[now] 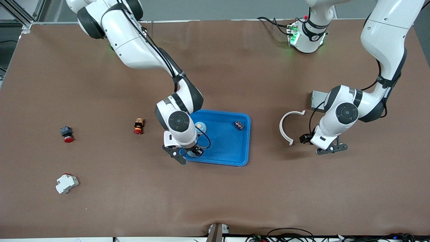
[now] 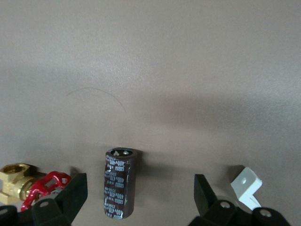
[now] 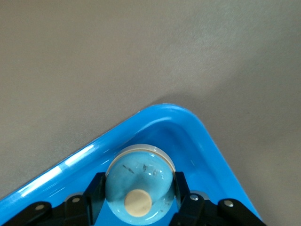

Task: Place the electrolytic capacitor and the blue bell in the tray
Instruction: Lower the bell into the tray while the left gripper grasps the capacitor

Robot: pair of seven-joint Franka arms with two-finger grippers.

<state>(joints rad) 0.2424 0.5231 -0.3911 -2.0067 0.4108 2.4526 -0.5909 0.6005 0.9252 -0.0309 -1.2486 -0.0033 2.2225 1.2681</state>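
Note:
The blue bell (image 3: 137, 181), a pale blue dome with a beige button, is held over a corner of the bright-blue tray (image 3: 200, 129). My right gripper (image 3: 138, 195) is shut on it, one finger against each side. In the front view that gripper (image 1: 187, 153) is over the tray (image 1: 231, 148) corner nearest the front camera, toward the right arm's end. The electrolytic capacitor (image 2: 118, 183), dark brown with pale print, lies on the brown table between the fingers of my open left gripper (image 2: 141, 200). In the front view the left gripper (image 1: 331, 149) hides it.
A second pale blue round thing (image 1: 200, 126) and a small dark part (image 1: 239, 125) lie in the tray. A white arc (image 1: 285, 129) and a grey box (image 1: 316, 99) are near the left arm. A brass valve with red handle (image 2: 21, 186) lies beside the capacitor. Two red-buttoned switches (image 1: 67, 133), (image 1: 138, 126) and a white breaker (image 1: 66, 184) lie toward the right arm's end.

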